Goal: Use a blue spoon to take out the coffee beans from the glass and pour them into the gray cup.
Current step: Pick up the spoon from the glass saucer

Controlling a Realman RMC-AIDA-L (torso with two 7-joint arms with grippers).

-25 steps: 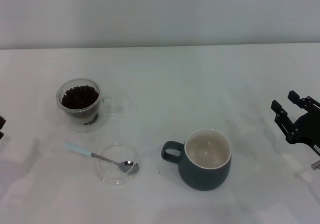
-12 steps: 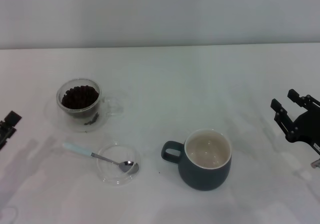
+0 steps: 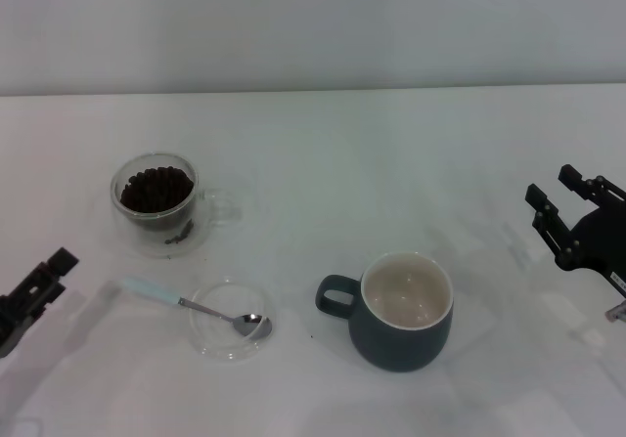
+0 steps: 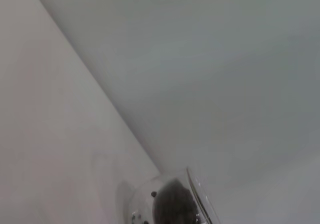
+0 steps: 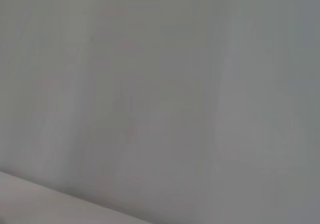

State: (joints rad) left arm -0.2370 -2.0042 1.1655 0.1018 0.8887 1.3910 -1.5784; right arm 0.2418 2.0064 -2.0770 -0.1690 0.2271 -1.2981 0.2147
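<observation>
Head view first: my left pincer (image 3: 39, 285) sits low at the left edge of the counter (image 3: 391, 163), near the pale end of the blue spoon (image 3: 196, 306) but not touching it. Can't tell if that pincer is clenched or released, its dark fingers showing. My right pincer (image 3: 565, 207) hangs over at the far right edge, well apart from everything, its two black fingers spread with nothing between them.

The blue spoon lies with its shiny bowl resting in a flat clear saucer (image 3: 227, 318) and its handle sticking out toward my left side. Behind it stands the glass (image 3: 156, 200), loaded with coffee beans (image 3: 156, 189), clear handle pointing right. The gray cup (image 3: 399, 310) sits to the right of the saucer, handle facing the spoon, cream inside.

Left wrist view catches the glass (image 4: 170, 201) at the frame's edge, with the dark beans (image 4: 175, 209) inside. Right wrist view is just plain pale surface.
</observation>
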